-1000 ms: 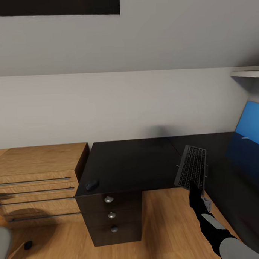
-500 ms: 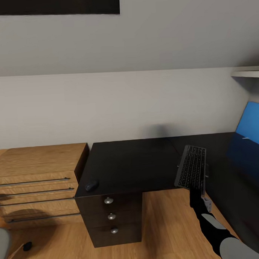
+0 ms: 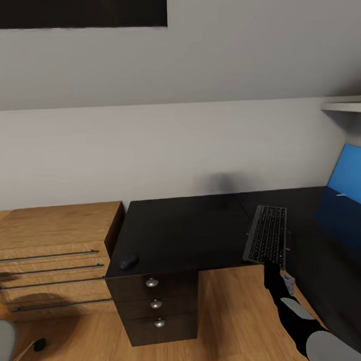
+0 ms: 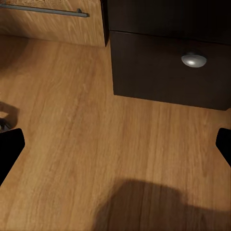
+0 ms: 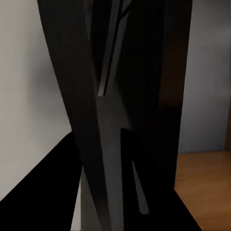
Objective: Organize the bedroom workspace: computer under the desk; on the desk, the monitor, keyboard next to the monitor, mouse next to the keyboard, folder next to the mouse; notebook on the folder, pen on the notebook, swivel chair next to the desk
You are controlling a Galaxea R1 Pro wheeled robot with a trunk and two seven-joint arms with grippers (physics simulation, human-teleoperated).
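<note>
The step in hand looked to be the setting of the keyboard on the counter. One dark counter [image 3: 182,227] filled the middle of the head view and ran off toward the right edge. At the far right of the frame stood one blue panel [image 3: 351,178], which I took to be the monitor, seen at a slant and cut by the frame edge. At the left, a light wooden dresser [image 3: 51,228] with long bar handles stood beside the counter.

One keyboard [image 3: 267,234] lay lengthwise at the lower right of the counter, its near end at the front edge. The right gripper [image 3: 275,273] was just below that near end, and its jaws appeared clamped on the keyboard's edge; in the right wrist view a long dark slab [image 5: 120,120] ran between them, which I read as the keyboard seen close up. Whether the keyboard's whole underside rested flat on the counter could not be told.

By my judgement the next move called for settling the keyboard flat near the blue panel and then letting go of it, without dragging it over the front edge.

One mouse [image 3: 128,262] sat at the lower left corner of the counter, well apart from the keyboard, so it would need bringing beside it later. Below it were three round drawer knobs [image 3: 152,282], one above another. In the left wrist view the left gripper's jaws stood wide apart over bare wooden floor [image 4: 72,144], holding nothing.
</note>
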